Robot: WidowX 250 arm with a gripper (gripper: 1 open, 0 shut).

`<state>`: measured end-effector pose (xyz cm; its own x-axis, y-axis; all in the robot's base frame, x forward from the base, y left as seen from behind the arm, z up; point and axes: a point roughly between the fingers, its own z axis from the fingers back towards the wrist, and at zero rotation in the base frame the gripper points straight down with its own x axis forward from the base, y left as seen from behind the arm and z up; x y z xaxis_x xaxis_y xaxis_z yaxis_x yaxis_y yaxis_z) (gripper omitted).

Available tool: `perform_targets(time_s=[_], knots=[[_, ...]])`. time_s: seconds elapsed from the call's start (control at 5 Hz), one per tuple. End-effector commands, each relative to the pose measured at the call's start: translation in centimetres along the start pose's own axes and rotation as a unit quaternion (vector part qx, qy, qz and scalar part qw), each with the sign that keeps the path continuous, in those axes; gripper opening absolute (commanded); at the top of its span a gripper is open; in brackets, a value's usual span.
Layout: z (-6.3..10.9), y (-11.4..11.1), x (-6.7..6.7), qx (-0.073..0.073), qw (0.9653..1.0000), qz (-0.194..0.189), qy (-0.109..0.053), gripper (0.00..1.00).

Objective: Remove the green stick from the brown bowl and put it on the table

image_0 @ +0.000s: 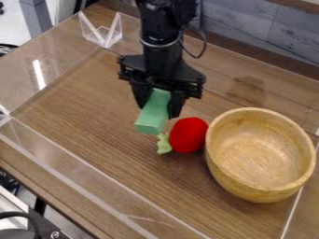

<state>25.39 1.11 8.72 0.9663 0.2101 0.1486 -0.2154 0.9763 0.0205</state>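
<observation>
Beside the red strawberry toy [188, 135], the black claw [155, 91] is clamping the light-green rectangular block [153, 113], probably light and stiff, best gripped near its top.

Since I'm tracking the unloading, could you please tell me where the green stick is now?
In the camera view, the green stick is in the gripper, left of the red strawberry toy and outside the brown bowl.
</observation>
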Motion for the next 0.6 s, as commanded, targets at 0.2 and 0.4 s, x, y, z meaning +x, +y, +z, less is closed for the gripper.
perform_targets(time_s=[0.2,0.4], knots=[[0.4,2.0,0.2,0.012,0.9986,0.051,-0.009,0.00],[0.8,3.5,-0.1,0.023,0.9949,0.098,-0.006,0.00]])
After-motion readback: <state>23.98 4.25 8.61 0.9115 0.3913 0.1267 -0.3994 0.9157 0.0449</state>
